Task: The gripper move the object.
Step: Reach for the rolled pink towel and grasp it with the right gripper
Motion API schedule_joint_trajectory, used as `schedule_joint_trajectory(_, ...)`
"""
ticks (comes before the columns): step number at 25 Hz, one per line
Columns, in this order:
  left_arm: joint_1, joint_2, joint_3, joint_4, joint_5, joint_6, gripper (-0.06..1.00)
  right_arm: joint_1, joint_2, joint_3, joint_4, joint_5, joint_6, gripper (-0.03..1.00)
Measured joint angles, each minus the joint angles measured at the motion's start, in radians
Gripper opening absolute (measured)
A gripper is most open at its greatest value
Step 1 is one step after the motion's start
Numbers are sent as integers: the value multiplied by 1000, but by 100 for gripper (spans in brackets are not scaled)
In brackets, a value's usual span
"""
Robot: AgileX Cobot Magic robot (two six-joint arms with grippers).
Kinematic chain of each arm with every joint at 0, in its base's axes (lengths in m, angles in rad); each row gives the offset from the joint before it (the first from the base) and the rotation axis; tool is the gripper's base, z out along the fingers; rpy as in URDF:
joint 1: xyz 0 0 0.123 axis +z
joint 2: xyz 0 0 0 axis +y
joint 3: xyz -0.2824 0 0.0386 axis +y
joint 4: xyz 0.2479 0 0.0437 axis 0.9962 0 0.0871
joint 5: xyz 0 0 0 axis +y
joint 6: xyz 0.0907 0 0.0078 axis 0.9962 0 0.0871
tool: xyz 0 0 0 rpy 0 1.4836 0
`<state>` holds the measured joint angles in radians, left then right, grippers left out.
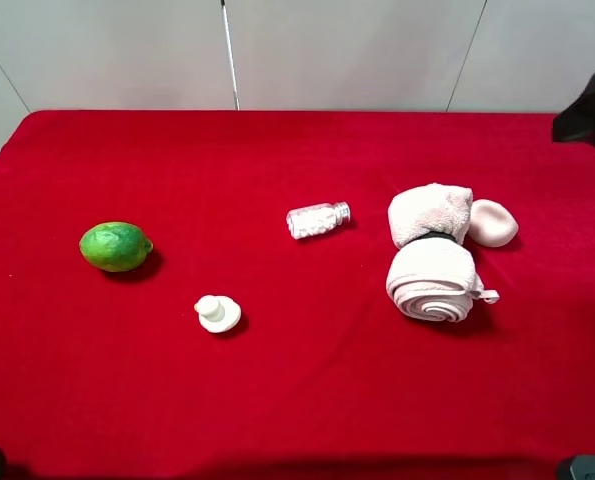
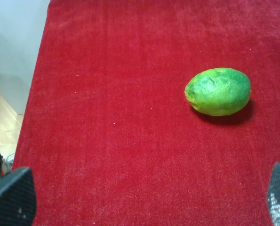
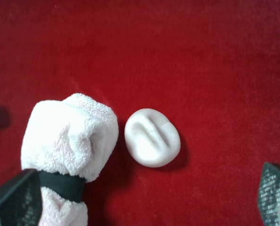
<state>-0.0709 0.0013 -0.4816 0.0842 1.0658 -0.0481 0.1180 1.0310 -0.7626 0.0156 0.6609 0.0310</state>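
Surface (image 1: 277, 400): one, covered in red cloth, carrying five loose things.
Towel roll (image 1: 432, 280) (image 3: 71, 136): one, pale pink and fluffy, made of two lumps joined by one dark band. It lies on the right half of the surface, one lump toward the back and one toward the front, with the rolled spiral end facing front.
Oval lump (image 1: 492, 223) (image 3: 152, 137): one, smooth and pale pink, just beside the back lump of the towel roll on its right.
Pill bottle (image 1: 318, 219): one, clear, filled with white pills, lying on its side left of the towel roll, apart from it.
Green fruit (image 1: 115, 246) (image 2: 218, 91): one, far left, well apart from the rest.
White cap (image 1: 217, 313): one, small, between the fruit and the towel roll, nearer the front.
Left pincer (image 2: 144, 197): released, jaws spread wide, nothing in them; the fruit lies ahead of it.
Right pincer (image 3: 145, 195): released, jaws spread wide above the towel roll and oval lump, gripping neither.
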Motion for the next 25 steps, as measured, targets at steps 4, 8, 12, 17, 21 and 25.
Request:
schedule_joint_trajectory(4, 0, 0, 0, 0, 0, 0, 97, 0, 68, -29, 1, 0, -1, 69)
schedule_joint_trajectory(8, 0, 0, 0, 0, 0, 0, 97, 14, 129, -46, 3, 3, -4, 69)
schedule_joint_trajectory(12, 0, 0, 0, 0, 0, 0, 97, 72, 188, -47, 2, -18, -7, 69)
schedule_joint_trajectory(17, 0, 0, 0, 0, 0, 0, 97, 109, 265, -60, 3, -32, -7, 69)
schedule_joint_trajectory(21, 0, 0, 0, 0, 0, 0, 97, 116, 324, -70, 3, -41, -7, 69)
schedule_joint_trajectory(25, 0, 0, 0, 0, 0, 0, 97, 116, 385, -75, 3, -52, -12, 69)
